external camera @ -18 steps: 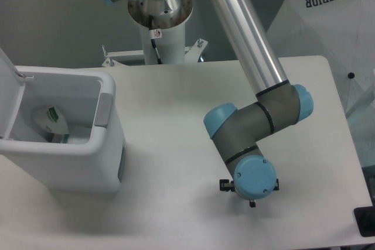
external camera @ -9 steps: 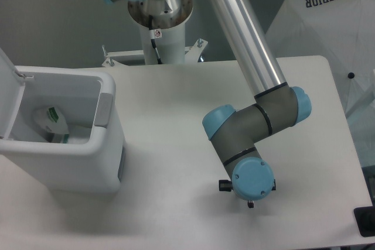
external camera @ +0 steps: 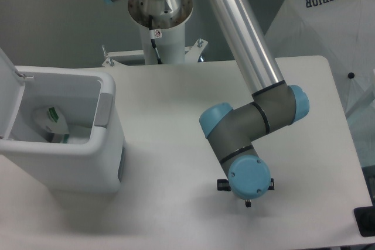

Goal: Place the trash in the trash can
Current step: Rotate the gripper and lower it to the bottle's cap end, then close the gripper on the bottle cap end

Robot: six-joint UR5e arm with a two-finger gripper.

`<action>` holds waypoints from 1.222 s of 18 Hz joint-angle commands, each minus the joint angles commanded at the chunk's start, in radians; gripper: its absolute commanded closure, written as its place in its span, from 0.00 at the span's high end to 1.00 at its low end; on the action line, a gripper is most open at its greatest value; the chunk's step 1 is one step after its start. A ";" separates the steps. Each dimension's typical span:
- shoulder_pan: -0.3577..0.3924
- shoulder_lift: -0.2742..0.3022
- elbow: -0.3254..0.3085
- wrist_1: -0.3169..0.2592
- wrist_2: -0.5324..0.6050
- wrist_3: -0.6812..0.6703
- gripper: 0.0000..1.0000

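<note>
Trash wrapper (external camera: 51, 122), crumpled white plastic with a green mark, is lying inside the open trash can (external camera: 99, 162), a boxy smooth white bin with rounded corners and a grey rim panel. Bottle isn't showing anywhere. Gripper (external camera: 246, 194) is sitting low over the matte white desk (external camera: 170, 103), hidden under the blue wrist cap; can't tell the jaws' state. Probably working the second piece; next calls for carrying it to the bin.

One trash can (external camera: 70, 162) stood on the left of one table (external camera: 176, 98), its single flip lid (external camera: 7, 86) raised. One crumpled white wrapper (external camera: 51, 122) with a green mark lay inside it. One robot arm (external camera: 249, 68) reached over the table. One white cover (external camera: 328, 27) printed with lettering sat at the far right.
</note>
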 joint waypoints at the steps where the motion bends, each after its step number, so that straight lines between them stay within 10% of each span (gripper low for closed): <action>1: 0.000 0.028 0.000 0.002 -0.041 -0.002 0.03; 8: 0.024 0.186 0.003 0.122 -0.320 -0.002 0.02; 22: 0.044 0.290 0.012 0.347 -0.684 0.012 0.03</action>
